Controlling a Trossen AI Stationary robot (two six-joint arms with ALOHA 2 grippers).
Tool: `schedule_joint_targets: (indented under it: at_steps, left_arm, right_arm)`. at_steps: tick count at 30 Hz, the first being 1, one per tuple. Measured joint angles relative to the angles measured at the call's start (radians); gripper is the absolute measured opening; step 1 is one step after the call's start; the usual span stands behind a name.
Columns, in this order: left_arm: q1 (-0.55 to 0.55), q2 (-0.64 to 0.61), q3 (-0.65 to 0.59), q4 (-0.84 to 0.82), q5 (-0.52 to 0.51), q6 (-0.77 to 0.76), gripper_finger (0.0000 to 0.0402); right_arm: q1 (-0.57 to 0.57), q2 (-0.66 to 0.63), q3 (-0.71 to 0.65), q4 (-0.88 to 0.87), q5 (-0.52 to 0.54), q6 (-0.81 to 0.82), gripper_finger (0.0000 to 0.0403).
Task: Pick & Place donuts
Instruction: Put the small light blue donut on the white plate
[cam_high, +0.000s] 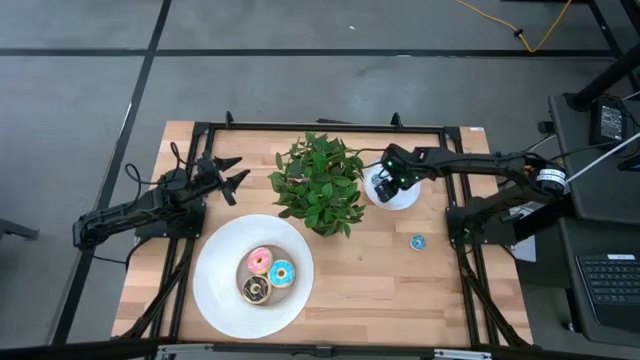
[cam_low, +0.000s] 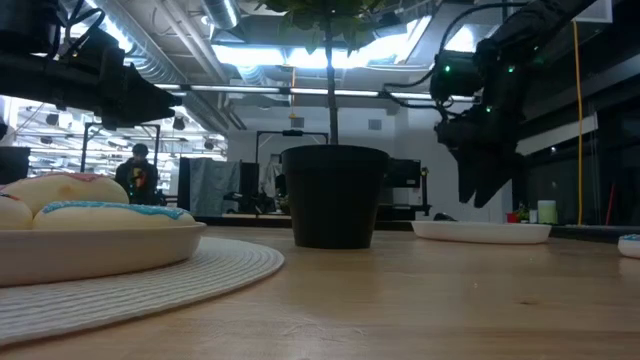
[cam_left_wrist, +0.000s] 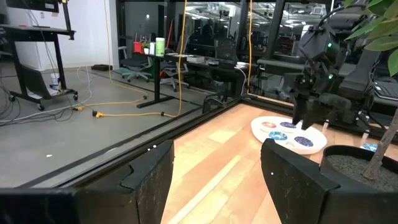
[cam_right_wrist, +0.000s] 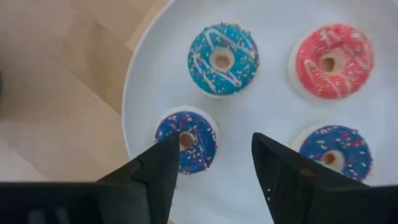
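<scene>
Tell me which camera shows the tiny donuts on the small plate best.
The right wrist view: it looks straight down on the small plate, showing four tiny donuts clearly. The left wrist view shows them distant; the high view hides them under the right gripper; the low view shows only the plate's edge.

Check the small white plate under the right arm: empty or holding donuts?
Holding donuts. The small plate carries four tiny donuts: teal, red, two dark blue.

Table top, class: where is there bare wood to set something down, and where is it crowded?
Bare wood lies between the large plate and the loose teal donut, and right of that donut. The small plate is crowded: four tiny donuts under the right pincer.
</scene>
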Motion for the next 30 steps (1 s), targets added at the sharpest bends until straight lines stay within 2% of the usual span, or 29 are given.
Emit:
schedule_joint_targets:
  at_steps: [10, 30]
  left_arm:
    - [0.0, 0.0, 0.0, 0.0, 0.0, 0.0, 0.0233]
    - [0.0, 0.0, 0.0, 0.0, 0.0, 0.0, 0.0233]
  right_arm:
    - [0.108, -0.105, 0.007, -0.105, 0.043, 0.249, 0.0211]
    - [0.477, -0.106, 0.0, -0.314, 0.133, 0.692, 0.0211]
